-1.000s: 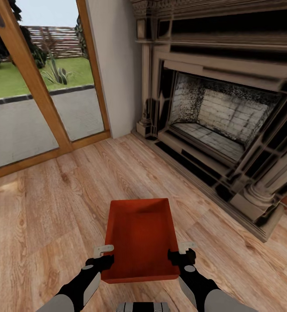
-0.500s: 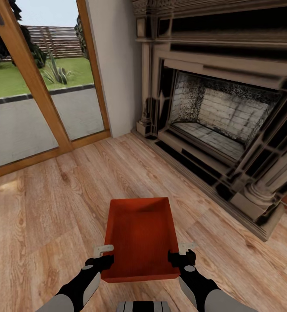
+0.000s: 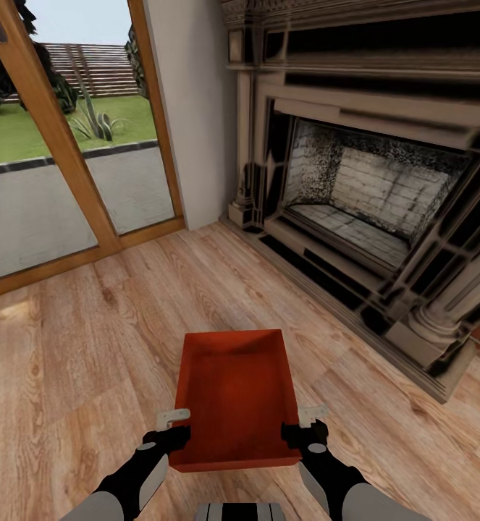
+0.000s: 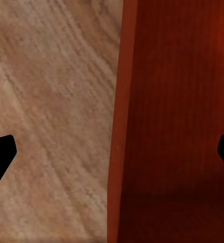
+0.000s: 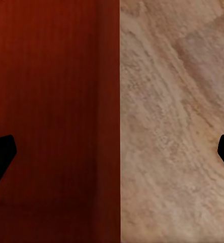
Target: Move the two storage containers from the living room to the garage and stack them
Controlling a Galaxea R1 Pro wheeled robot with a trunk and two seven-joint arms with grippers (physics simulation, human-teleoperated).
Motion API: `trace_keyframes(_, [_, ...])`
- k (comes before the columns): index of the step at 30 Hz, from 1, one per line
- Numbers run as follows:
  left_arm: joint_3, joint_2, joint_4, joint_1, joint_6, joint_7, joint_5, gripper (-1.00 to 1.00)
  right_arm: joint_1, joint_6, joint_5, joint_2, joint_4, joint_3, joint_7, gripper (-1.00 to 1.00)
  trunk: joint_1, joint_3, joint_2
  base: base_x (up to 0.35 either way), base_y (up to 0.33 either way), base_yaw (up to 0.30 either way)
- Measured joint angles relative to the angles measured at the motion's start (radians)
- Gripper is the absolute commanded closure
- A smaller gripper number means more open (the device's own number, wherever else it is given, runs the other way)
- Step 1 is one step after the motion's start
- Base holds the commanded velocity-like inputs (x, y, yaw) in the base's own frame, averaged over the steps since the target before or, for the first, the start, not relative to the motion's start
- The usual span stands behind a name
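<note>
The light wood-plank floor (image 3: 87, 347) is the biggest thing here. It spreads from the robot out to the far wall.

At about 2 o'clock stands the big fireplace with a dark carved frame and pale bricks inside (image 3: 370, 195). It meets the floor along a dark step.

At about 10 o'clock is the tall glass door with an orange-brown wooden frame (image 3: 73, 145). Green grass, grey paving and a wooden fence show through the glass. A plain white wall (image 3: 196, 108) sits between the door and the fireplace.

Straight ahead at 12 o'clock, close to the robot, is the orange-red box-shaped storage container with thin walls and no lid (image 3: 236, 398). Nothing is inside it; its bare red bottom shows. It is over the wood floor, between the two arms.

The left tool (image 3: 173, 428) is at the container's left wall, near the close corner. In the left wrist view the red wall (image 4: 119, 121) runs between its two dark fingertips (image 4: 0, 157), which sit wide apart, so it is not clenched. The right tool (image 3: 306, 425) is at the right wall, and its fingertips (image 5: 0, 157) also sit spread, one on each side of the wall (image 5: 109, 121).

Since the earlier pictures almost nothing has changed. The container, both arms and the room look the same.
</note>
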Motion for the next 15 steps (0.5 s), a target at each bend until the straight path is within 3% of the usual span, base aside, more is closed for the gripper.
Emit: trace_keyframes(15, [0.000,0.001,0.000,0.000,0.000,0.000,0.000,-1.00,0.000,-0.007,0.000,0.001,0.000,0.000,0.000,-1.00,0.027,-0.022,-0.049,0.000,0.000,0.000])
